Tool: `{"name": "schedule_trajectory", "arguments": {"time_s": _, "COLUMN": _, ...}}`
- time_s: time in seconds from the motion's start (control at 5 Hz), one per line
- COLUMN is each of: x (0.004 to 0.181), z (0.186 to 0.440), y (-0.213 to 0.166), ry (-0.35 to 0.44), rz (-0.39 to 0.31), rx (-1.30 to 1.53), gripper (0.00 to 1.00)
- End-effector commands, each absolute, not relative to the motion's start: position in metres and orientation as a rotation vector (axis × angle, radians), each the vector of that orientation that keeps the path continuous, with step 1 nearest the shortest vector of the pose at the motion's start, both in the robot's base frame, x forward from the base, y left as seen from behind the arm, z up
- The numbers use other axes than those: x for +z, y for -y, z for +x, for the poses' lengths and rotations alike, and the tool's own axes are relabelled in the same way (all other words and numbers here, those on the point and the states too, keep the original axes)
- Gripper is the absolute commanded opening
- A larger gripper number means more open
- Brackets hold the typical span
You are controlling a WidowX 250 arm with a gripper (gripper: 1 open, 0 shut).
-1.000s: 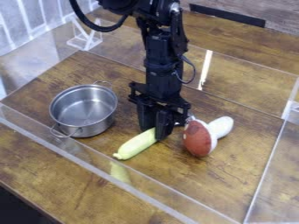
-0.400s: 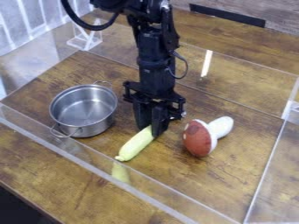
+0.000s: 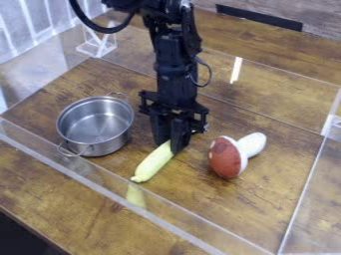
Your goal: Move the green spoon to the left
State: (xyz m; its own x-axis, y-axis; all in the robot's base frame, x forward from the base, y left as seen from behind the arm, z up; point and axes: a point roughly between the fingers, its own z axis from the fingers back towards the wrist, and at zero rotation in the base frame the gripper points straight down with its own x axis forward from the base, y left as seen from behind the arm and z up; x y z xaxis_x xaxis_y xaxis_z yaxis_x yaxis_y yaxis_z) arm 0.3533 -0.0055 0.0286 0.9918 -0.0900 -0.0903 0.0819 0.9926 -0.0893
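Note:
The green spoon [image 3: 152, 163] is a slim yellow-green piece lying diagonally on the wooden table, its upper end under my gripper [image 3: 172, 145]. The black arm comes straight down from above, and the fingers are closed around the spoon's upper end. The spoon's lower tip rests on the table near the front. The part inside the fingers is hidden.
A round steel pot [image 3: 95, 125] stands to the left of the spoon. A red-brown and white mushroom toy [image 3: 230, 153] lies just right of the gripper. A clear acrylic wall [image 3: 160, 209] borders the front and sides. A pale stick [image 3: 234, 71] lies further back.
The arm has shifted slightly left, away from the mushroom, and the fingers have stayed closed on the spoon's upper end. The spoon has turned a little with it.

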Motion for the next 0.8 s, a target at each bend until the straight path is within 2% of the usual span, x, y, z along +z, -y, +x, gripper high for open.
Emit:
{"name": "schedule_trajectory", "arguments": {"time_s": 0.0, "x": 0.051, "z": 0.370, "y": -0.017, "ry": -0.035, "rz": -0.070, "rx": -0.085, "gripper": 0.00}}
{"name": "schedule_trajectory", "arguments": {"time_s": 0.2, "x": 0.046, "z": 0.364, "y": -0.010, "ry": -0.025, "rz": -0.083, "rx": -0.060, "gripper": 0.00}}
{"name": "schedule_trajectory", "arguments": {"time_s": 0.6, "x": 0.070, "z": 0.362, "y": -0.020, "ry": -0.001, "rz": -0.095, "rx": -0.068, "gripper": 0.00}}
